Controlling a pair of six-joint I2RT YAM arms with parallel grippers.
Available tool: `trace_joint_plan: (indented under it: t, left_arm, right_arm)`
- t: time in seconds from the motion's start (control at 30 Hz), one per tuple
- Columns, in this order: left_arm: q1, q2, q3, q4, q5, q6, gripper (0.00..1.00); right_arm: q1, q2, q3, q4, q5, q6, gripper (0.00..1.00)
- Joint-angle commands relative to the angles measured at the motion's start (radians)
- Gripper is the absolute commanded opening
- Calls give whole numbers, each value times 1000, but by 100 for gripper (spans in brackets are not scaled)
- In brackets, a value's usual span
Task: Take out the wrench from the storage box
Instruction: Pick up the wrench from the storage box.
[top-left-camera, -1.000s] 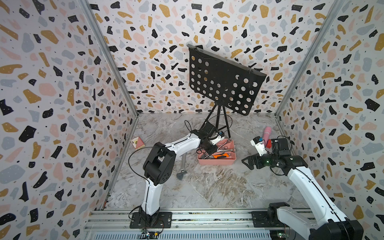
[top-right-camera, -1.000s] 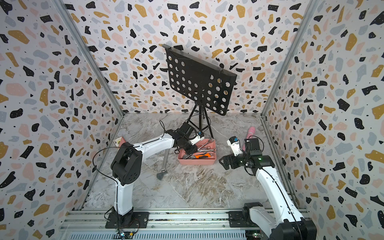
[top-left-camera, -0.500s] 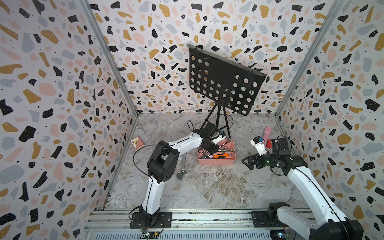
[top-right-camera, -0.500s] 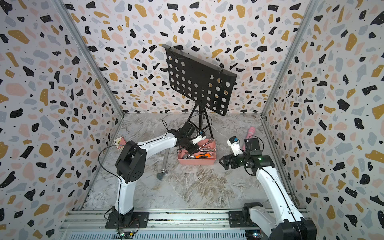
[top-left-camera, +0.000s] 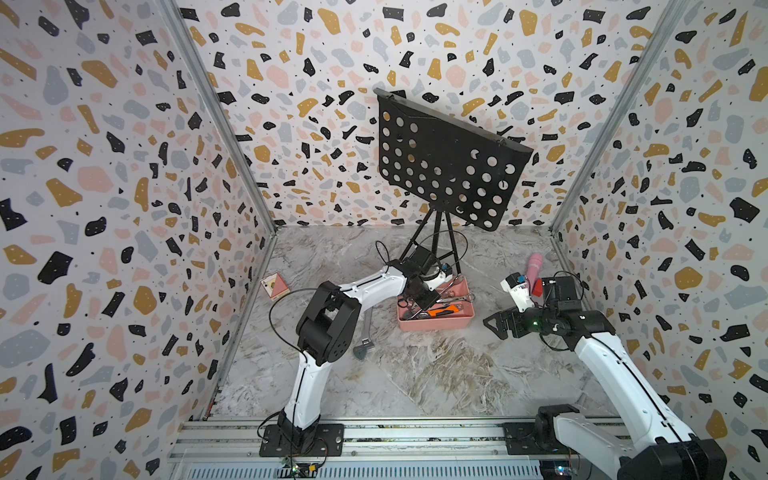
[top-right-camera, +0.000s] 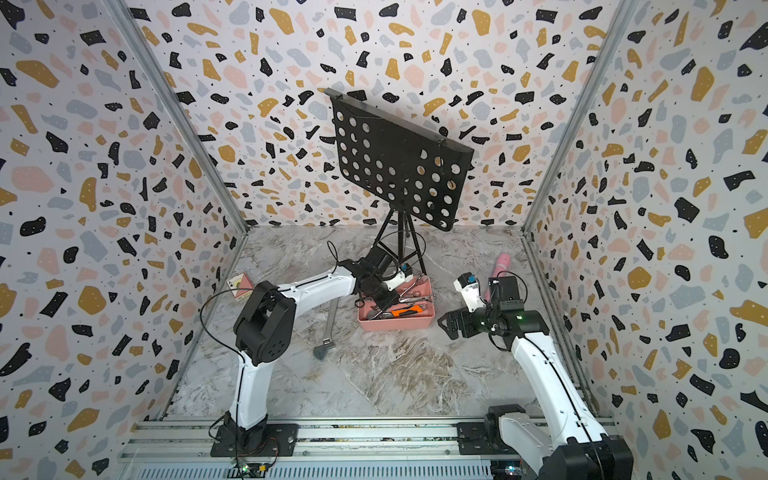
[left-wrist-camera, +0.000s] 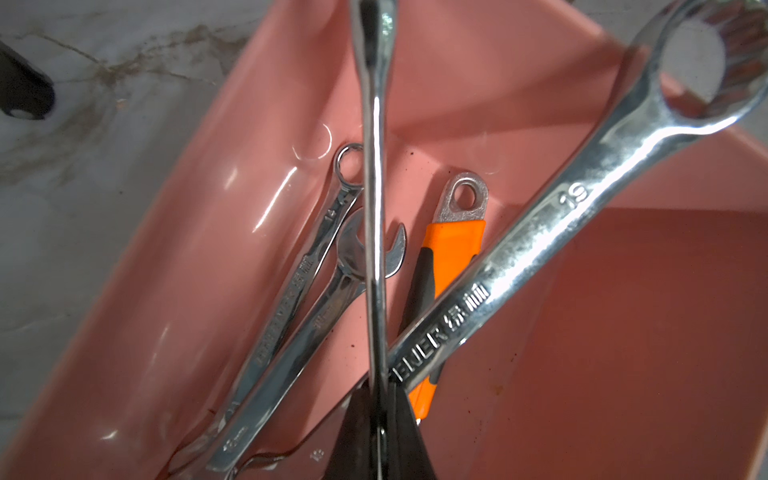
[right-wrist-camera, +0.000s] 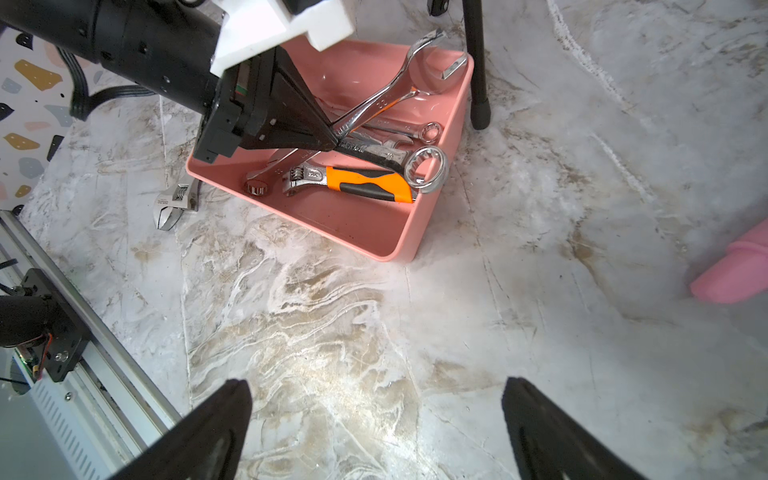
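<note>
So we're looking at the storage box (right-wrist-camera: 361, 224), the salmon-pink tray, sitting on the marble table (right-wrist-camera: 332, 332) right by a foot of the black music stand (top-left-camera: 449, 166). It's carrying a whole tangle of tools.

The left gripper (left-wrist-camera: 379, 386) is reaching down into the box, jaws pressed together on the shank of a chrome wrench (left-wrist-camera: 376, 166), pinching it edge-on. In the right wrist view that one is slanting up from the fingertips, with its open-end head up by the box's far wall, so it isn't out of the box yet.

Underneath, we're seeing:
- a big wrench marked 19 (left-wrist-camera: 540, 241) lying slantwise, its ring end poking over the rim
- an orange-handled adjustable wrench (right-wrist-camera: 365, 185) lying on the floor of the box, with the 19 crossing over it
- two slimmer wrenches (left-wrist-camera: 299, 286) lying side by side, one stamped 14

Outside the box, a bare steel adjustable wrench (right-wrist-camera: 174, 203) is lying flat on the table, near the box's left end.

The right gripper (right-wrist-camera: 376, 386) is hanging off to the box's right, jaws spread wide and gripping nothing. A pink cylinder (right-wrist-camera: 735, 274) is lying on the table, well apart from the box.
</note>
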Motion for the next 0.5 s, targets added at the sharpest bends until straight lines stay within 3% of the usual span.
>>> trace_joint_plan:
  t: [0.0,0.47]
  left_arm:
    - [-1,-58,12,-12,-25,-2,0]
    - [-1,-339,-104,-37,-68,-35,0]
  right_arm:
    - [4,1,32,-6,-4,8,100]
    - [4,-3,40,4,3,29,100]
